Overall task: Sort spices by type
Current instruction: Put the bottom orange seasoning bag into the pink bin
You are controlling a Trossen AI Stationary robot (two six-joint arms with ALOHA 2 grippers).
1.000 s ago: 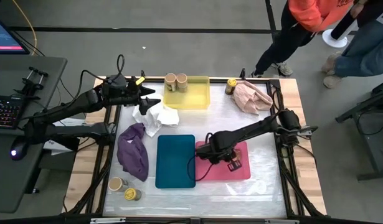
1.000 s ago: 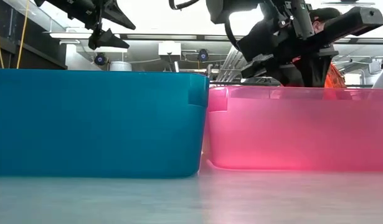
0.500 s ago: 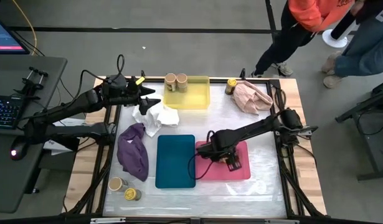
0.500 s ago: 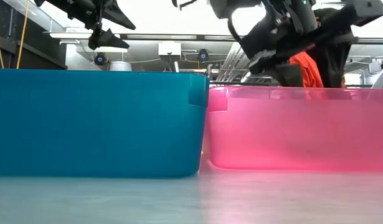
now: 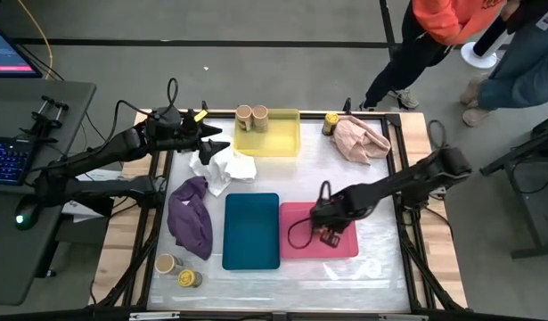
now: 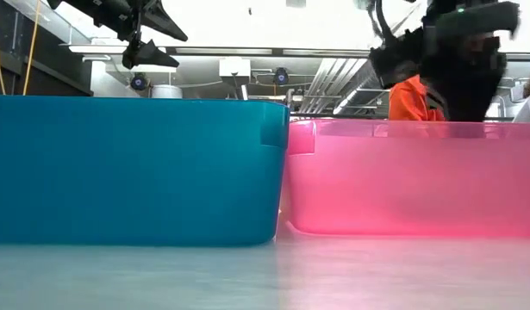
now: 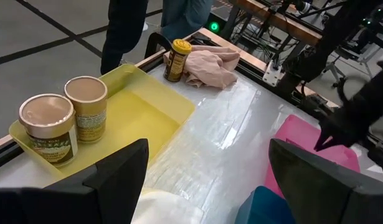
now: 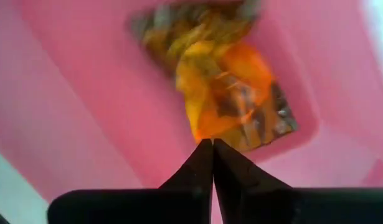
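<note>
Since the earlier frame, the right end effector (image 5: 325,234) has shifted across the pink tray (image 5: 296,245), its fingers pressed together on nothing above the orange-red packets (image 8: 231,102) lying inside. Two tan-lidded jars (image 5: 252,116) sit in the yellow tray (image 5: 278,143). One yellow-lidded jar (image 5: 331,122) beside the pink cloth (image 5: 361,140), and two jars (image 5: 178,270) near the desk's front edge, remain unsorted. Left end effector (image 5: 216,138) hovers spread near the white cloth (image 5: 224,168).

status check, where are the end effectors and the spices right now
Right end effector shut, empty, over pink tray. Foil packets lying in that tray. Left end effector open, waiting beside yellow tray. Nothing in the way.
</note>
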